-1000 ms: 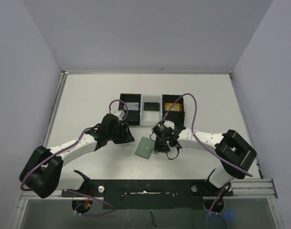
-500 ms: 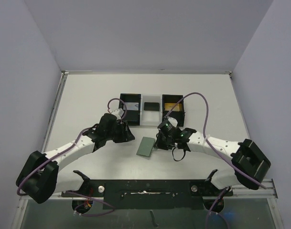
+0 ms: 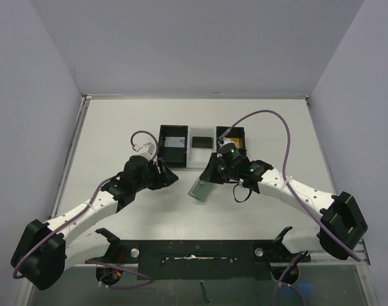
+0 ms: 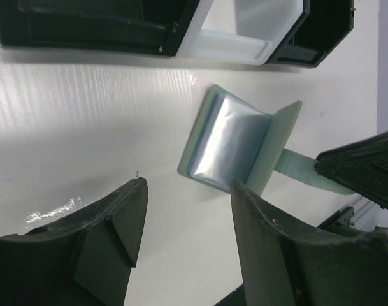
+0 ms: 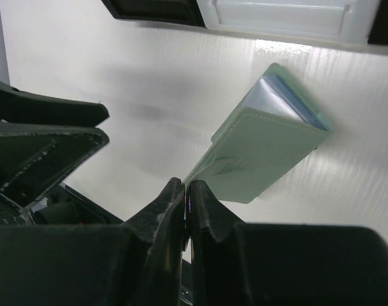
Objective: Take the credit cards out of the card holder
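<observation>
- card holder (image 3: 200, 188): one only, grey-green, at the centre of the overhead view, on the white worktop (image 3: 117, 140) just below the tray's clear middle compartment.
- It stands half open. One flap lies on the worktop showing a shiny pale blue pocket, and the other flap is raised at an angle.
- I cannot tell whether any card sits in that pocket.
- right hand (image 5: 186, 191): fingers pressed together, clamped on the holder's thin closing tab (image 4: 305, 173). The tab stretches taut from the raised flap to the fingertips.
- right arm (image 3: 295, 191): reaches from the lower right of the overhead view up and leftward, with its wrist just to the right of the holder.
- left hand (image 4: 188, 197): fingers (image 4: 111, 229) well apart with nothing between them, low over the worktop just to the left of the holder, not touching it.
- left arm (image 3: 92, 207): stretches from the lower left corner diagonally towards the centre.
- Count: two arms, two hands, one holder, one tab.
- tray (image 3: 188, 153): one, with three compartments, black on each side and clear between. It sits above the holder in the overhead view.
</observation>
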Robot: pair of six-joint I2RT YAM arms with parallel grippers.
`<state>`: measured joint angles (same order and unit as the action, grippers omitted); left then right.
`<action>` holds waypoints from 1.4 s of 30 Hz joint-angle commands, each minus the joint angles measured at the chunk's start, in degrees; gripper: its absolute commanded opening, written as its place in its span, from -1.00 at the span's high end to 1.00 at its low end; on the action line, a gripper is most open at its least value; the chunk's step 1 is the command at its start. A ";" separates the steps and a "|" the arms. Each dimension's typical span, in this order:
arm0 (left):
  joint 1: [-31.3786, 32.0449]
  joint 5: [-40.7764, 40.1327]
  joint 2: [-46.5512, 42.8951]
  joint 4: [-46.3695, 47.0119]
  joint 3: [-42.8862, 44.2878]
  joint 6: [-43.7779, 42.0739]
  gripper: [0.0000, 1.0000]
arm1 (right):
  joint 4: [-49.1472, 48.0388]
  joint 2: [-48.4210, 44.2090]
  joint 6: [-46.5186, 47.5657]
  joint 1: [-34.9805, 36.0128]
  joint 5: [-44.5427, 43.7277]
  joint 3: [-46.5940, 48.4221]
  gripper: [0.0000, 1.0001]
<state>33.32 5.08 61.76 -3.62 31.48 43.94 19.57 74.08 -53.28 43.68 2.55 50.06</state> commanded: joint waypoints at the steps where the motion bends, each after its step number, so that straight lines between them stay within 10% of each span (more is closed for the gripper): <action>1: 0.03 6.16 2.28 9.78 -3.68 5.38 -0.06 | -3.28 5.14 1.85 -2.17 6.86 4.78 0.95; 15: -0.16 5.05 3.45 10.12 -2.90 3.16 -0.07 | -18.93 0.76 6.30 -5.94 26.30 -8.22 0.97; 42: 2.34 18.12 21.08 9.50 4.52 1.69 0.14 | -14.67 5.74 1.99 -14.18 14.93 -18.78 0.88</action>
<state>35.31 21.93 83.00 6.37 32.69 47.31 5.54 79.81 -50.00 29.34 19.51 30.41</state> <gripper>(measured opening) 0.435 0.071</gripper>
